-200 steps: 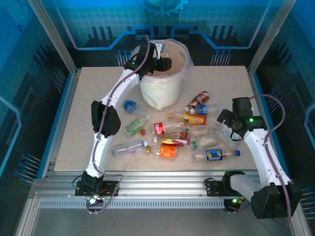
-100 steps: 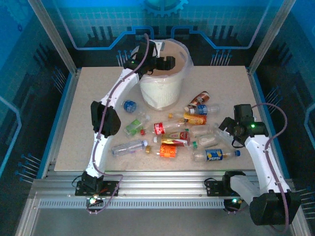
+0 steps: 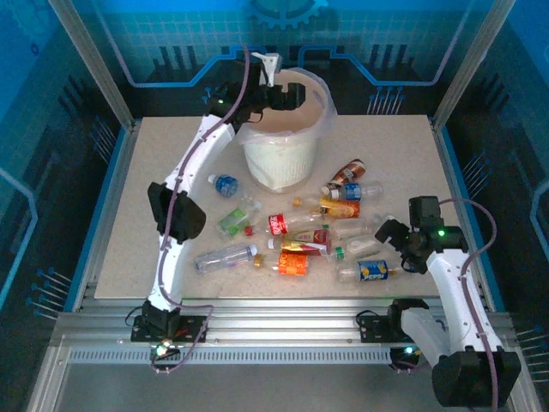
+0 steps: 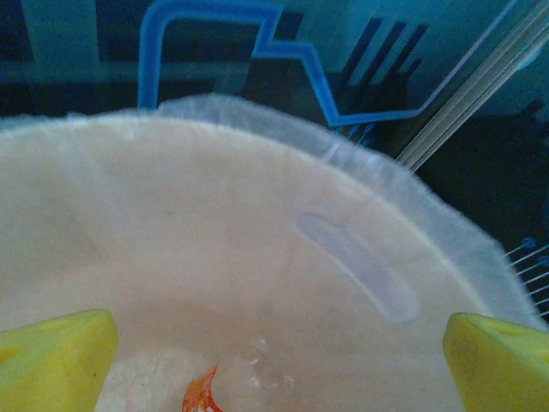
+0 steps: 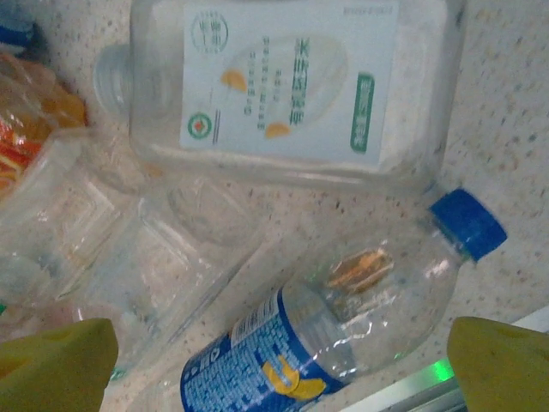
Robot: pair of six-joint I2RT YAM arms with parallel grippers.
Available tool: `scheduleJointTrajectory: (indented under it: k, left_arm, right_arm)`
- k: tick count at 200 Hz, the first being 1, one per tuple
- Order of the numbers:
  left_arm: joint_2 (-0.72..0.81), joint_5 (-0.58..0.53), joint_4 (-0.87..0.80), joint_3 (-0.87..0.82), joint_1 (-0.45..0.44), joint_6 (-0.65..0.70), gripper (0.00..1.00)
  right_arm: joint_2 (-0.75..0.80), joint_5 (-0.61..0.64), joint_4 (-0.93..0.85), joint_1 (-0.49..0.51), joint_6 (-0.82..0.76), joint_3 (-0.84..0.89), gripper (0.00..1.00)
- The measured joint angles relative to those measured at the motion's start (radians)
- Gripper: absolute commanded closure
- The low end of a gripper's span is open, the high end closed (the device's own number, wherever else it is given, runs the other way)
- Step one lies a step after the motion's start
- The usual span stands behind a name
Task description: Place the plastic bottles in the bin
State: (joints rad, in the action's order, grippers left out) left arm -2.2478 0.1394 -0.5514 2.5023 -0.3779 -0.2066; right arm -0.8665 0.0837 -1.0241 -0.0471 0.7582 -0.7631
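Observation:
The bin (image 3: 279,159), a white bucket with a thin bag liner, stands at the back of the table. My left gripper (image 3: 287,96) hangs over its mouth, open and holding nothing. In the left wrist view the gripper (image 4: 279,369) looks down the bin's inner wall (image 4: 214,240), and a clear bottle with an orange label (image 4: 202,396) lies inside. Several plastic bottles (image 3: 296,245) lie scattered mid-table. My right gripper (image 3: 396,247) is open just above a blue-label, blue-cap bottle (image 3: 373,270). That bottle (image 5: 343,343) lies below the open fingers of the gripper (image 5: 283,369), untouched.
A clear bottle with a white label (image 5: 283,86) lies just beyond the blue one, beside a crushed clear bottle (image 5: 129,249). A blue-capped bottle (image 3: 225,184) and a green-label one (image 3: 232,221) lie left of the bin. The table's front edge (image 3: 283,296) runs close in front of the blue-label bottle.
My left gripper has opened over the bin and risen slightly. My right arm has moved toward the table's front edge, down over the blue-label bottle, still open.

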Motion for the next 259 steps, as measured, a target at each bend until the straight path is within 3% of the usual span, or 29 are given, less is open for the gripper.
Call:
scheduleJointTrajectory:
  k: [22,45,97,141,168,212,259]
  left_arm:
    - [0.097,0.000,0.002,-0.060,0.000,0.000,0.01]
    - [0.268,0.000,0.035,-0.234,-0.003,0.000,0.01]
    - [0.734,-0.015,0.283,-0.867,-0.081,0.010,0.01]
    - [1.014,-0.108,0.513,-1.363,-0.252,0.084,0.01]
    - [1.098,-0.167,0.587,-1.579,-0.396,0.183,0.01]
    - [1.109,-0.257,0.627,-1.775,-0.649,0.393,0.01]
    - [1.077,-0.324,0.647,-1.897,-0.723,0.502,0.01]
  right_arm:
    - [0.026,-0.049,-0.025,0.000,0.011,0.019,0.00]
    - [0.038,-0.084,-0.045,0.003,0.029,0.035,0.00]
    - [0.041,-0.144,-0.064,0.050,0.080,0.073,0.01]
    - [0.034,-0.166,-0.066,0.089,0.119,0.100,0.04]
    - [0.034,-0.178,-0.050,0.102,0.141,0.135,0.05]
    - [0.034,-0.196,-0.023,0.119,0.163,0.162,0.07]
    - [0.019,-0.207,0.027,0.140,0.185,0.193,0.07]
